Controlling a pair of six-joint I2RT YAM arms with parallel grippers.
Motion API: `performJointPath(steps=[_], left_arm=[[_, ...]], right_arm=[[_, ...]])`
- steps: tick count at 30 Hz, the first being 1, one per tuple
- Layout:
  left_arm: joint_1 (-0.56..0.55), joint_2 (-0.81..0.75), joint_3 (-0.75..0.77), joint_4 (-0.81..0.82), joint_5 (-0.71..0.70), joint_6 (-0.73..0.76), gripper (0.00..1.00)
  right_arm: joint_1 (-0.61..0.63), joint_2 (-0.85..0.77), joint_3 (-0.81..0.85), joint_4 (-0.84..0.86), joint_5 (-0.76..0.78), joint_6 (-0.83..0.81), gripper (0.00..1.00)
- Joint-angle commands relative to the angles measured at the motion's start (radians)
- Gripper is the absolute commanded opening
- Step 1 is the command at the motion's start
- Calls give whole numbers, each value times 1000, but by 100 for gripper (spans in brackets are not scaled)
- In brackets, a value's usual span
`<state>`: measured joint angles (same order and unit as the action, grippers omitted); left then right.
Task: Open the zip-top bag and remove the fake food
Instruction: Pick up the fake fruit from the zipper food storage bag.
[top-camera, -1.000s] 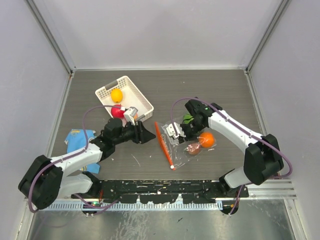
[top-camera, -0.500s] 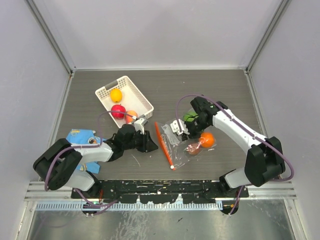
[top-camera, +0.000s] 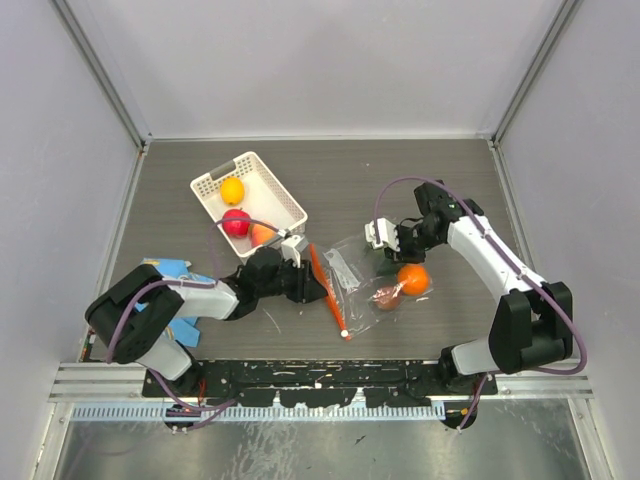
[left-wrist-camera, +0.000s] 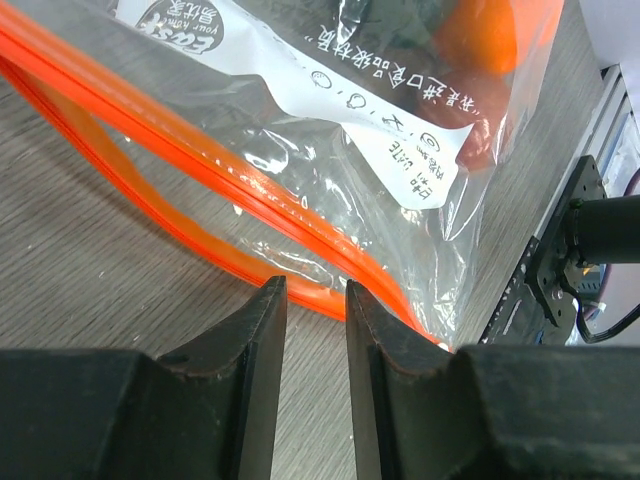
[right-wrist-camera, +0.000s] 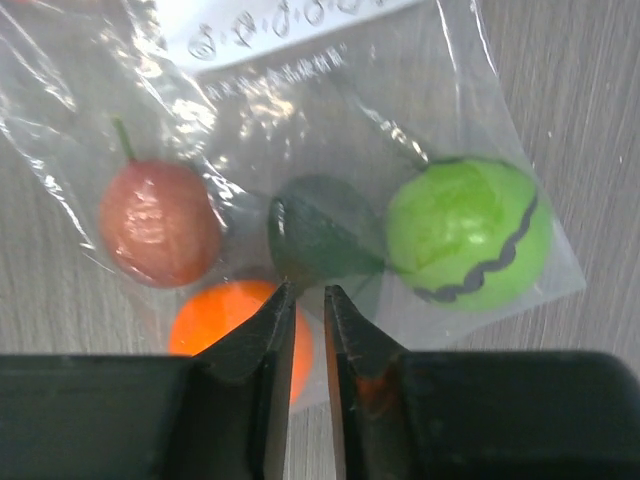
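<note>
Showing through the zip-top bag (top-camera: 352, 288), fake food (right-wrist-camera: 468, 245), dark piece (right-wrist-camera: 320, 232) indistinct

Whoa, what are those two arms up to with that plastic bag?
Two robot arms seem to be emptying a clear zip-top bag into a white basket. A yellow fruit, a red fruit and a peach fruit lie in the basket. An orange fruit, a brownish fruit, a light green fruit and a dark green fruit are inside the bag. The left end effector sits at the bag's orange zip strip, jaws slightly apart; the right end effector hovers over the bag, jaws slightly apart too.
</note>
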<state>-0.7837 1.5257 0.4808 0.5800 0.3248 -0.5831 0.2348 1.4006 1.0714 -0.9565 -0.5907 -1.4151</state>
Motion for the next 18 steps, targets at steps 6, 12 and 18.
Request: performJointPath(steps=[6, 12, 18], left_arm=[[-14, 29, 39, 113, -2, 25, 33], [-17, 41, 47, 133, 1, 30, 34], [-22, 79, 66, 168, 13, 31, 36]], right_arm=[[-13, 35, -27, 149, 203, 131, 30], [-14, 92, -28, 167, 250, 156, 30], [-13, 124, -36, 183, 258, 160, 29]])
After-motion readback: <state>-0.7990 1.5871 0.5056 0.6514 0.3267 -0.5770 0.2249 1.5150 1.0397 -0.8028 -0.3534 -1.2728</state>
